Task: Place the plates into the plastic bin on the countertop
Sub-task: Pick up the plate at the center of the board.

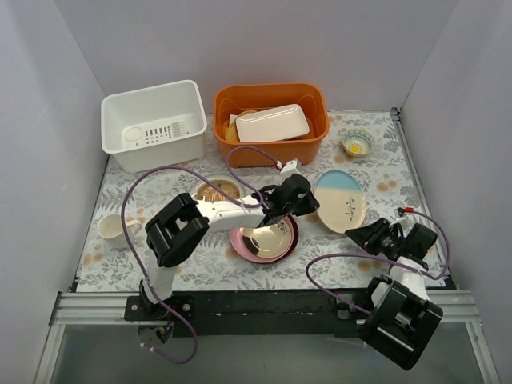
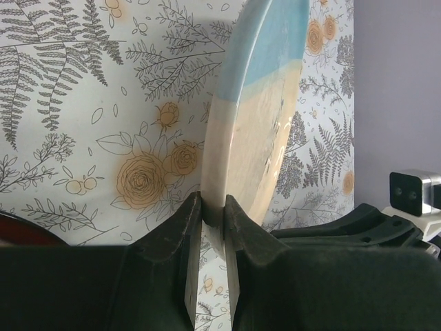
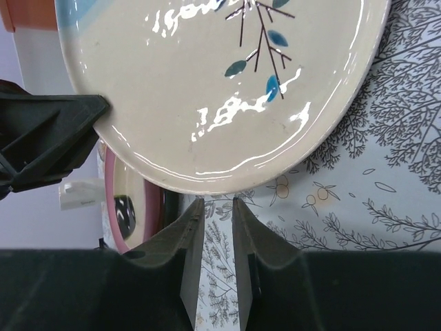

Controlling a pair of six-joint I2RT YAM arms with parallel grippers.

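A pale blue-and-cream plate (image 1: 342,200) is held up right of centre above the fern-print countertop (image 1: 200,268). My left gripper (image 1: 308,200) is shut on its left rim; in the left wrist view (image 2: 213,207) the rim of the plate (image 2: 258,117) sits between the fingers. My right gripper (image 1: 360,234) is at the plate's near edge. In the right wrist view (image 3: 216,201) its jaws stand a narrow gap apart, empty, just short of the plate's rim (image 3: 220,89). A pink-rimmed plate (image 1: 264,238) lies under the left arm. An amber-brown plate (image 1: 216,190) lies behind it. The white plastic bin (image 1: 152,128) stands empty at the back left.
An orange tub (image 1: 270,120) holding a white rectangular dish (image 1: 272,122) stands beside the bin. A small yellow-centred bowl (image 1: 358,143) is at the back right. A cream cup (image 1: 110,228) is at the left edge. Grey walls enclose three sides.
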